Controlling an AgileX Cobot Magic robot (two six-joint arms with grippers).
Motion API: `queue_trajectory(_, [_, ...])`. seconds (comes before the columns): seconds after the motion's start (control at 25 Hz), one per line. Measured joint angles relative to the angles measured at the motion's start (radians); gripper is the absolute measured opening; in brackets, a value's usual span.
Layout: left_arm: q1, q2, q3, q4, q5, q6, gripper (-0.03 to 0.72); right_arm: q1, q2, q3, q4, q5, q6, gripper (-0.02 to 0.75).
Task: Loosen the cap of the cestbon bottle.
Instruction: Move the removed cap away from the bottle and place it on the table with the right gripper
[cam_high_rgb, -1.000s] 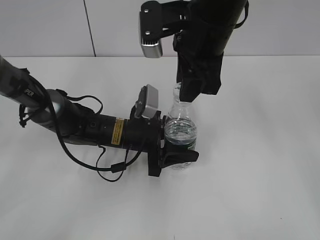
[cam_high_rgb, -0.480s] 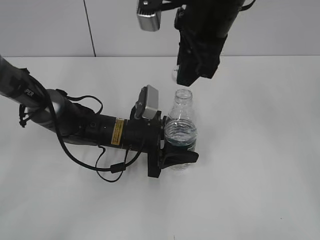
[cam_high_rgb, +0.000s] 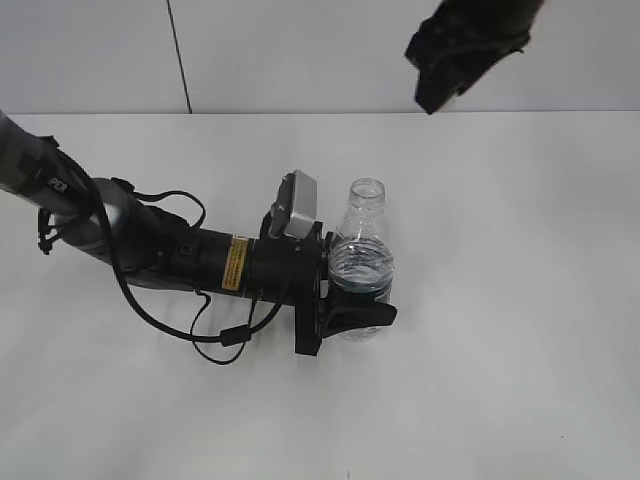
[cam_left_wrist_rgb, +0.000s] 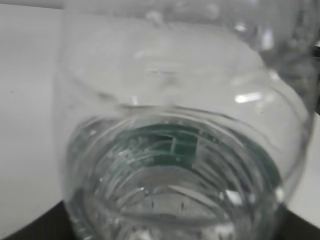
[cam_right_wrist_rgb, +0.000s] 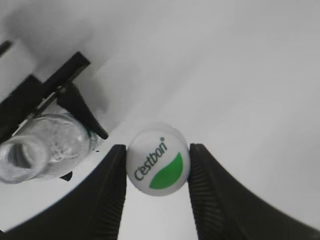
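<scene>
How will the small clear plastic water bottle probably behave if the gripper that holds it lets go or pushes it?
The small clear plastic water bottle stands upright, mouth open, so a push could spill water. It looks partly full, so likely bottom-heavy and fairly stable. Its thin ribbed wall probably dents under the left gripper.

The right gripper (cam_high_rgb: 440, 95) was cut off by the exterior view's top edge. The cestbon bottle (cam_left_wrist_rgb: 175, 150) blurred across the left wrist view, hiding the left gripper's fingers.
</scene>
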Motion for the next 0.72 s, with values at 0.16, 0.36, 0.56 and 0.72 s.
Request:
queue_trajectory(0.16, [0.0, 0.0, 0.0, 0.0, -0.003, 0.0, 0.406, -0.148, 0.0, 0.092, 0.047, -0.051, 0.136, 0.294])
queue_trajectory(0.36, [0.0, 0.0, 0.0, 0.001, -0.004, 0.0, 0.406, -0.25, -0.001, 0.272, 0.055, -0.187, 0.217, 0.294])
queue_trajectory(0.56, [0.0, 0.0, 0.0, 0.001, -0.004, 0.0, 0.406, -0.278, -0.001, 0.446, 0.06, -0.341, 0.272, 0.293])
queue_trajectory(0.72, [0.0, 0.0, 0.0, 0.001, -0.004, 0.0, 0.406, -0.279, -0.001, 0.571, 0.065, -0.481, 0.318, 0.293])
